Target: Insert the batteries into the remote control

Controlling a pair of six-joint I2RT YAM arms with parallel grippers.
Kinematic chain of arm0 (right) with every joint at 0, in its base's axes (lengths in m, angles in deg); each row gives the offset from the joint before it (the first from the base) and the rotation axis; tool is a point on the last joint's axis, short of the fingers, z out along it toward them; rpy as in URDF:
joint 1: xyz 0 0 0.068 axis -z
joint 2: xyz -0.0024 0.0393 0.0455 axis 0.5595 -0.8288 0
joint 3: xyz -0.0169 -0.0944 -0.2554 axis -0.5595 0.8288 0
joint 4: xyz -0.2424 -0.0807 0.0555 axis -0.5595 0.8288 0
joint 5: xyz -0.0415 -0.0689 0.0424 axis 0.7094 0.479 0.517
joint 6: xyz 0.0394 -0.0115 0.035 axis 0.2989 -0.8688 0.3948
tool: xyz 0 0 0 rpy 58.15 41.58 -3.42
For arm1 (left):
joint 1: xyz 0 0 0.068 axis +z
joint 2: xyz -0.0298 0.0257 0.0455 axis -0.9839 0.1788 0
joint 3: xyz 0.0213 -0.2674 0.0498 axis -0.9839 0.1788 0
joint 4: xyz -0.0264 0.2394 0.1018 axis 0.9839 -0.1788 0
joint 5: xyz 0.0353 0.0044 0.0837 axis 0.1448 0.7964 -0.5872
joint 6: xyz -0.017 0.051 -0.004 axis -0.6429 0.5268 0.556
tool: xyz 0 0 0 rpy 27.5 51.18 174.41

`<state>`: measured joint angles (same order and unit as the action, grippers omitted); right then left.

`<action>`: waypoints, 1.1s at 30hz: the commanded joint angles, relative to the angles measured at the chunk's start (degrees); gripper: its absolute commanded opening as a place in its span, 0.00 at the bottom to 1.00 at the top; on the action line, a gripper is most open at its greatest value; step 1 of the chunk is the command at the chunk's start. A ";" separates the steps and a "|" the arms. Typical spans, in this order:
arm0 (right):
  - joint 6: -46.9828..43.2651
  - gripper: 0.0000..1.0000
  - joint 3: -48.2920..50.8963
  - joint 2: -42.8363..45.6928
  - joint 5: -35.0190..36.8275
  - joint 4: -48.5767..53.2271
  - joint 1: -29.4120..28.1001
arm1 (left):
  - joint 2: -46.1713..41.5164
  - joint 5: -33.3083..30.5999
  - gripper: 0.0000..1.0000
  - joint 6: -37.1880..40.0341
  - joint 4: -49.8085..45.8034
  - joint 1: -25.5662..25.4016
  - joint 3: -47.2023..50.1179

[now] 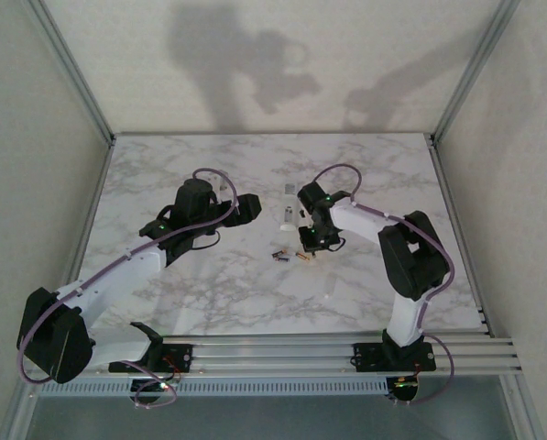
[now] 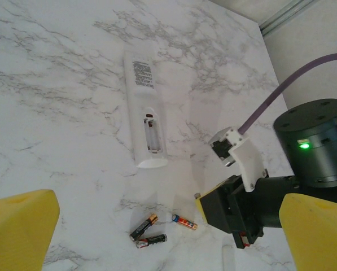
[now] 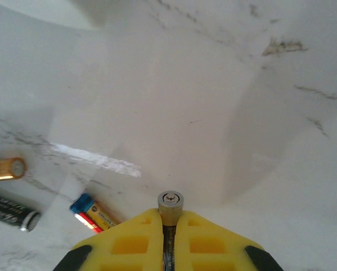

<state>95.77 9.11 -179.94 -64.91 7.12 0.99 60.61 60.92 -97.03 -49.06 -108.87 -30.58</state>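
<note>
We judge the pick-up is in hand: the right gripper is pinched tight on a battery, whose silvery tip pokes out past the fingertips, just right of the blue cell and the two dark batteries. Next it needs carrying to the open bay of the remote control, farther back, and laying in the right way round (we cannot read any polarity marks). The left gripper hangs spread wide, empty. The held cell's body is hidden.

You are seeing just the silvery tip of one battery; the right gripper is hiding its body between the yellow fingers (a copper-ended battery and a black battery are running off the left edge).
</note>
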 commanded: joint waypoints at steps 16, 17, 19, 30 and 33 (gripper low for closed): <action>18.55 0.06 -11.59 2.24 5.08 -13.41 -0.27 | -0.97 -1.30 0.99 -0.84 1.54 -0.28 1.14; 19.30 0.06 -12.99 0.51 5.91 -13.76 -0.20 | -1.08 -1.29 1.00 -0.88 1.54 -0.27 1.18; 19.58 0.07 -15.45 -2.33 6.64 -13.79 -0.32 | -1.32 -1.43 1.00 -0.93 1.25 -0.26 1.14; 23.36 0.06 -22.48 -14.02 4.38 -11.89 -0.94 | -1.62 -1.84 1.00 -0.75 0.75 -0.26 1.17; 23.82 0.07 -22.57 -15.63 4.74 -11.84 -1.18 | -1.40 -1.74 1.00 -0.66 0.69 -0.27 1.14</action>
<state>117.85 -11.59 -194.30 -60.17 -5.58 0.48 60.39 60.02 -97.20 -48.93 -108.91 -29.62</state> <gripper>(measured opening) 0.071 0.994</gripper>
